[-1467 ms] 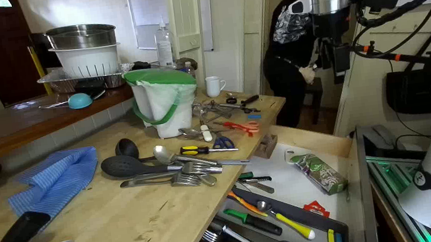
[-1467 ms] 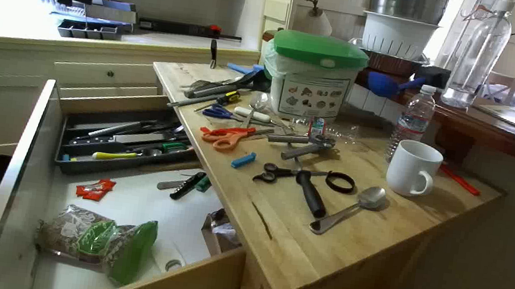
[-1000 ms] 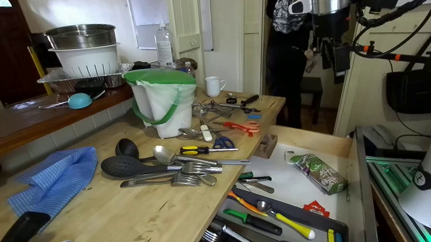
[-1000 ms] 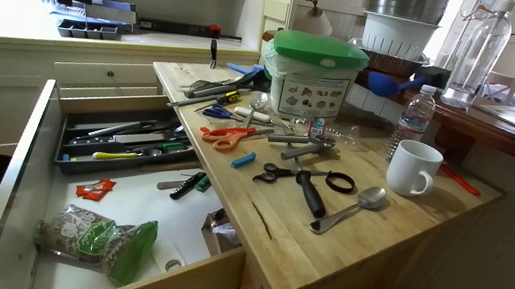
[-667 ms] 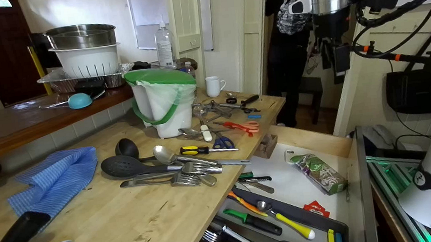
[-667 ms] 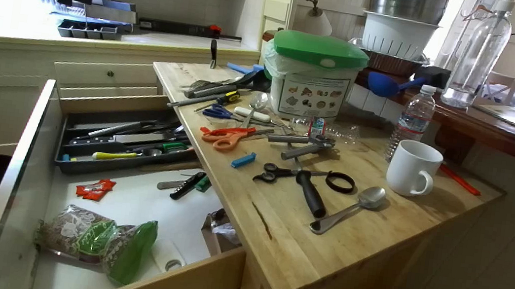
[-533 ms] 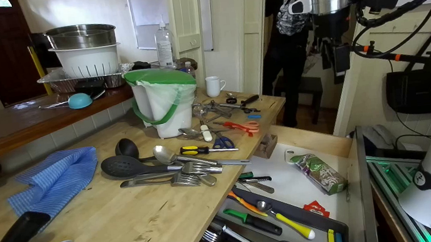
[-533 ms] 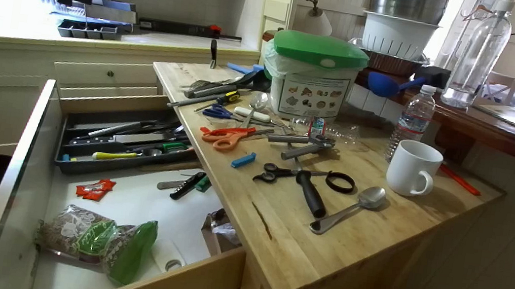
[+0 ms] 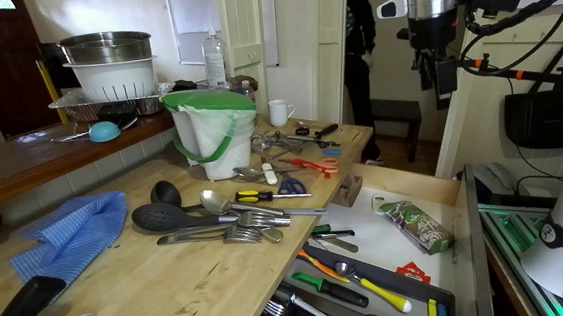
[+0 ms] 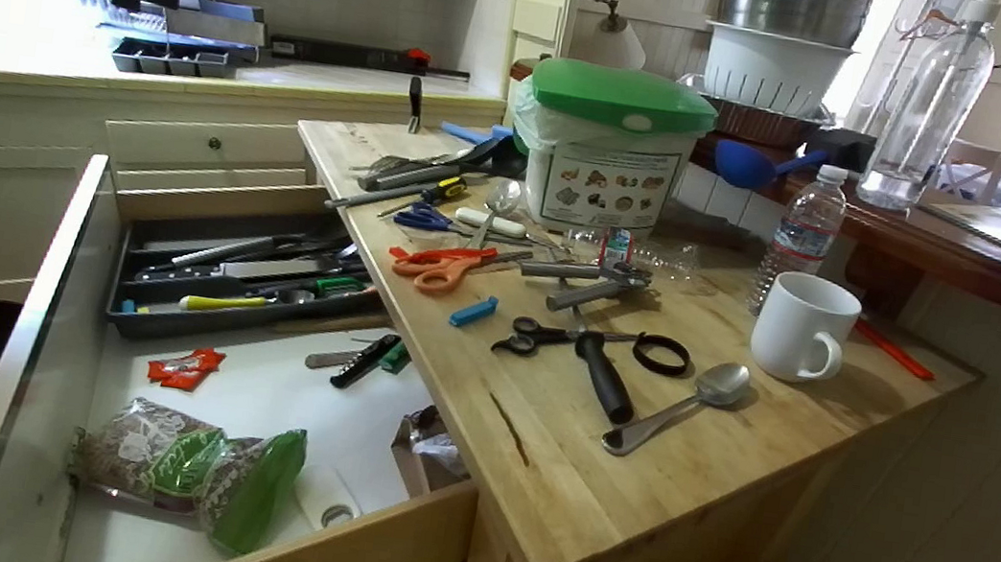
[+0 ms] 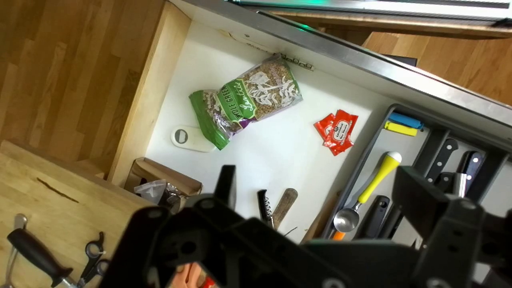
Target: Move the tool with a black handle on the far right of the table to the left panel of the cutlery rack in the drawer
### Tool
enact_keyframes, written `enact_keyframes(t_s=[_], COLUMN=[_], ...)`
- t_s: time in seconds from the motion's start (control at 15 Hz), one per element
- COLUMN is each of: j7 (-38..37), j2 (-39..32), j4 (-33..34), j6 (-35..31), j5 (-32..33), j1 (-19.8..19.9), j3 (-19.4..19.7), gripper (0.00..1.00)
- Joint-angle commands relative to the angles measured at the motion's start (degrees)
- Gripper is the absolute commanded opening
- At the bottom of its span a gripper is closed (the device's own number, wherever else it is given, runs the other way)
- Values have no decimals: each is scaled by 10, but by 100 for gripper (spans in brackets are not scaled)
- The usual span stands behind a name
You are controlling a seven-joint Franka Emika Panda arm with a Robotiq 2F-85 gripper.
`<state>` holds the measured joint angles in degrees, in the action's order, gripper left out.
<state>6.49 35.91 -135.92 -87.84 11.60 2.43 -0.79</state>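
Observation:
The tool with a black handle (image 10: 605, 379) lies on the table (image 10: 568, 503) near its end, between black scissors and a spoon; its metal part runs under other tools. It also shows in an exterior view (image 9: 327, 131) and at the lower left of the wrist view (image 11: 38, 252). The drawer (image 11: 156, 96) is pulled out beside the table. The dark cutlery rack (image 11: 362, 160) sits in it, holding knives and utensils; it shows in both exterior views (image 10: 196, 315) (image 9: 440, 294), partly hidden by the table. My gripper (image 11: 316, 172) is open and empty, high above the drawer (image 10: 143, 0).
A spoon (image 10: 677, 409), black scissors (image 10: 524, 334), orange scissors (image 10: 442, 271) and a white mug (image 10: 799, 328) are near the tool. A bin with a green lid (image 10: 621, 99) stands on the table. The drawer holds a lentil bag (image 11: 248, 98) and red packets (image 11: 338, 132).
A person in the background has moved left behind the door frame. The arm, the gripper and the things on the table and in the drawer have not visibly moved.

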Motion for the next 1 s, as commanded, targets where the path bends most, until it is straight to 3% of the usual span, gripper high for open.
enact_keyframes(t_s=[0.0, 0.47, 0.8, 0.87, 0.93], j7=[26, 248, 400, 362, 370], j2=[-3, -2, -67, -27, -35], j4=[-5, -3, 61, 27, 34], j6=[-33, -148, -191, -183, -184], j5=[-6, 4, -25, -12, -14], j1=[-15, -23, -20, -4, 1], j3=[34, 142, 219, 186, 191], gripper=[100, 100, 100, 100, 100])
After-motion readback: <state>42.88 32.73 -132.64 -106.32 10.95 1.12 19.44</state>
